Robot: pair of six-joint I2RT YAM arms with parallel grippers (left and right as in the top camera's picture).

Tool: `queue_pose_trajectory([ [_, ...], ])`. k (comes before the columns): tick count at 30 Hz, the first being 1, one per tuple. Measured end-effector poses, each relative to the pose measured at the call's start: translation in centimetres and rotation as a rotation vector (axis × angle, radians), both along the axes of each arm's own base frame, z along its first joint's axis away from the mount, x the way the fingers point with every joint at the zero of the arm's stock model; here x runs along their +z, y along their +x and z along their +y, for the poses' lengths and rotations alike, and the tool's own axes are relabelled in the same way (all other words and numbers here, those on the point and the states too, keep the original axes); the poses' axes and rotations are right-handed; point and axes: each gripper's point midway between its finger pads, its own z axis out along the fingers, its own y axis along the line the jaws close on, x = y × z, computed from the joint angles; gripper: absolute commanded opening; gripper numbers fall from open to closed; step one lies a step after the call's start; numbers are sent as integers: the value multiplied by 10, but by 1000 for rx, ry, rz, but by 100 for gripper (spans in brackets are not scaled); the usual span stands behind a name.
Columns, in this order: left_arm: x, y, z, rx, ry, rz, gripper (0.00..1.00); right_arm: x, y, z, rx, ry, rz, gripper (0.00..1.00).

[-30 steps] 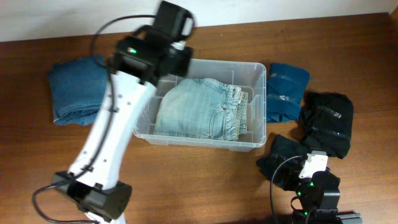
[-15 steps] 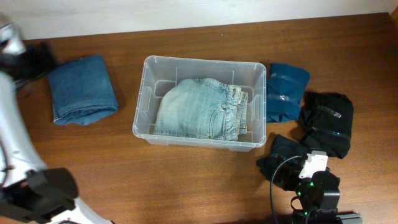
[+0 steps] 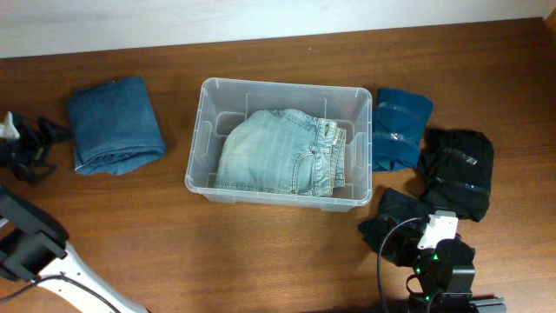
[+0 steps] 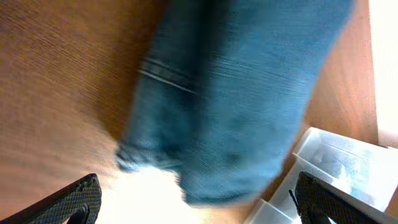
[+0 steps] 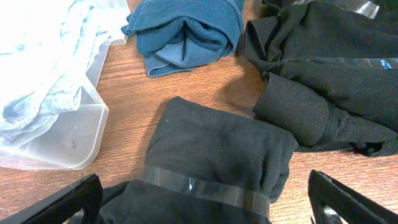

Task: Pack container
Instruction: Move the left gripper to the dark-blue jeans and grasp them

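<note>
The clear plastic container (image 3: 287, 86) stands mid-table with folded light-blue jeans (image 3: 282, 155) inside. My left gripper (image 3: 29, 149) is at the table's far left edge, beside folded dark-blue jeans (image 3: 115, 124). In the left wrist view it (image 4: 199, 208) stands open and empty, with those jeans (image 4: 242, 93) blurred ahead and a corner of the container (image 4: 339, 165) at the right. My right gripper (image 5: 208, 208) is open low over a black folded garment (image 5: 217, 155) bound with clear tape, holding nothing.
A teal folded garment (image 3: 400, 126) lies against the container's right side. A larger black bundle (image 3: 458, 172) sits at the far right and the taped black garment (image 3: 395, 230) lies in front of it. The right arm's base (image 3: 443, 269) is at the front edge.
The left arm swung from over the container's back-left corner to the table's far left, and its jaws opened. The right arm and the clothes have not moved.
</note>
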Motion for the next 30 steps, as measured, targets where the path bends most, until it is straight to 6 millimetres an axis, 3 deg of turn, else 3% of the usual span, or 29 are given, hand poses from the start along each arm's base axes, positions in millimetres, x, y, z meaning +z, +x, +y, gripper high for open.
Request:
queue_pose_trajectory([
  [2, -16, 1, 1, -15, -31, -10, 99, 0, 0, 0, -1, 0, 0, 98],
  [8, -36, 11, -7, -76, -53, -56, 99, 0, 0, 0, 0, 0, 0, 99],
  [10, -41, 16, -13, -95, -57, -63, 91, 0, 0, 0, -1, 0, 0, 98],
  [12, -49, 19, -22, -119, -66, -56, 78, 0, 0, 0, -1, 0, 0, 98],
  [14, -55, 22, -29, -141, -74, -55, 59, 0, 0, 0, 0, 0, 0, 98],
  [16, -56, 23, -34, -149, -80, -51, 23, 0, 0, 0, -1, 0, 0, 99],
  [17, -58, 24, -36, -152, -83, -50, 14, 0, 0, 0, -1, 0, 0, 98],
  [19, -57, 24, -37, -153, -92, -52, 7, 0, 0, 0, -1, 0, 0, 99],
  [21, -55, 22, -39, -152, -109, -53, 1, 0, 0, 0, 0, -1, 0, 98],
  [27, -40, 6, -46, -142, -204, -18, 1, 0, 0, 0, 0, 0, 0, 98],
  [30, -22, -1, -46, -128, -268, -34, 1, 0, 0, 0, 0, 0, 0, 99],
])
